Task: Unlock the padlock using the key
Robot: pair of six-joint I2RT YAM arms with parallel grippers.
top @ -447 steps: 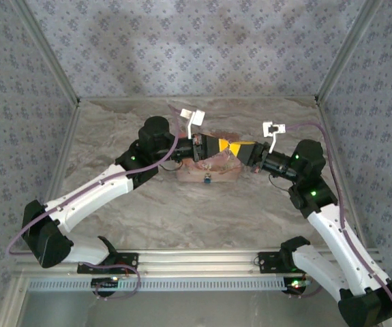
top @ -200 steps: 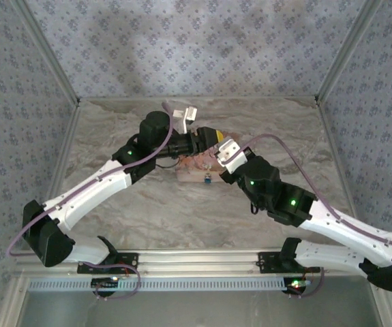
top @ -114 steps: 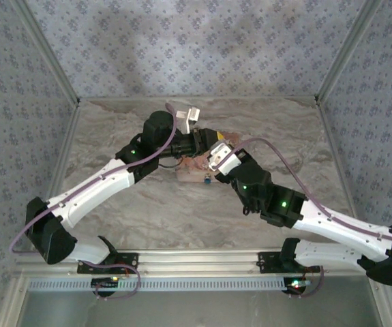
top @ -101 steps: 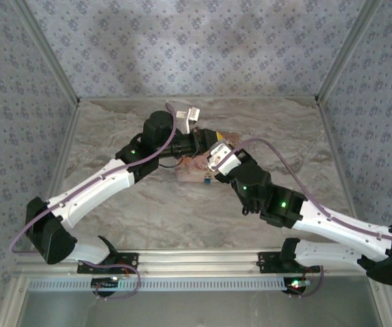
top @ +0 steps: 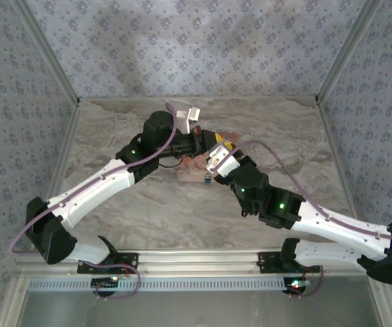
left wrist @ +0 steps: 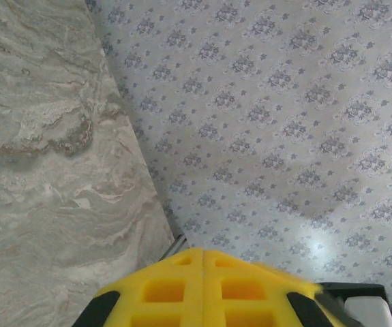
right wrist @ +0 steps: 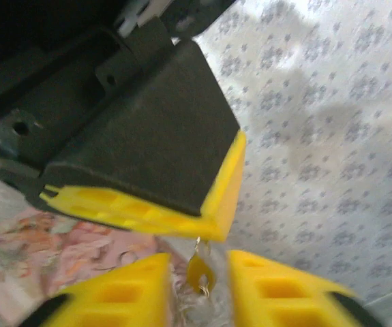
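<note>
Between the right gripper's two yellow fingers, which are standing apart with a clear gap, the key is hanging as a small shiny metal piece. Whether either pad is touching it, I cannot tell. Just above it the left gripper is reaching in from the upper left, and the key is dangling from its yellow-edged tip by a thin bit of metal. On the left wrist camera, that gripper's own yellow fingers are lying pressed together along a single seam, so they are closed. They are apparently pinching the key's upper end, though the pinch itself is hidden.

Beneath both grippers the pink box, with its drawn figures, is lying flat on the table. A sliver of it is also peeking in at the left edge of the left wrist view.

From above, the two arms are meeting over this box near the middle of the marble table. The left arm is stretching in from the lower left and the right arm from the lower right. The padlock is showing as a tiny blue speck at the near edge of the pink box, below the meeting fingertips and apart from the key. It is too small to tell whether its shackle is closed. Patterned walls are enclosing the table on three sides.
</note>
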